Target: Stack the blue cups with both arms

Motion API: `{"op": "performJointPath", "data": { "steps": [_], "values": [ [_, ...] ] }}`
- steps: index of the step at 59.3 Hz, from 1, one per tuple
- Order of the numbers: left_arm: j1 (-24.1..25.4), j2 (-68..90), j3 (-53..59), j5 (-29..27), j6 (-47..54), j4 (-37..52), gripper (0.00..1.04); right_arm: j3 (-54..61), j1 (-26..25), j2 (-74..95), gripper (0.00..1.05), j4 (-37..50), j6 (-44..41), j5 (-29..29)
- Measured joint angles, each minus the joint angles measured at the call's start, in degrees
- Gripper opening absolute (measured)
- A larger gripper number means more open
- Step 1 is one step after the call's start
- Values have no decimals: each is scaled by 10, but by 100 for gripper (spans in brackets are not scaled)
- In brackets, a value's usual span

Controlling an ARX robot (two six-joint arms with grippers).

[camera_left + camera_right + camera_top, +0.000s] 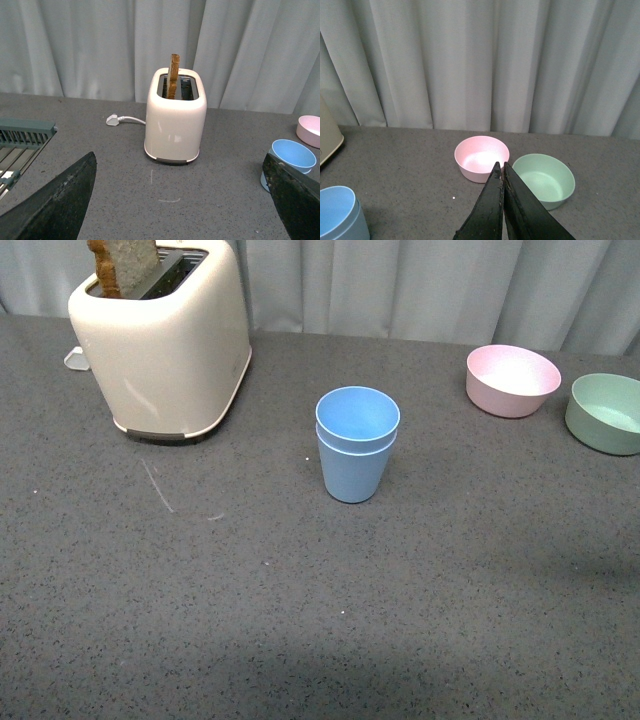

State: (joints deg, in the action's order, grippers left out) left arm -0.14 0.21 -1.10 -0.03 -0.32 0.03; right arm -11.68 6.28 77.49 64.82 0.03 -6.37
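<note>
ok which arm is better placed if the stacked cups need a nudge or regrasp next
Left, probably. The left gripper has open jaws and the blue cups, already nested, sit beside one jaw. The right gripper is shut, aimed at the bowls.

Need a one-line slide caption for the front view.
Two blue cups nested upright mid-table, toaster behind left, pink bowl and green bowl right.
</note>
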Motion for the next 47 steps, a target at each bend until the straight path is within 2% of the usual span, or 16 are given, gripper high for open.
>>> {"op": "performJointPath", "data": {
  "steps": [14,19,47],
  "values": [
    [0,0,0,0,0,0,98,55,-20,-112,1,-57,0,24],
    [0,0,0,0,0,0,98,69,-49,-150,1,-83,0,59],
    [0,0,0,0,0,0,98,111,-61,-377,1,-264,0,63]
  ]
}}
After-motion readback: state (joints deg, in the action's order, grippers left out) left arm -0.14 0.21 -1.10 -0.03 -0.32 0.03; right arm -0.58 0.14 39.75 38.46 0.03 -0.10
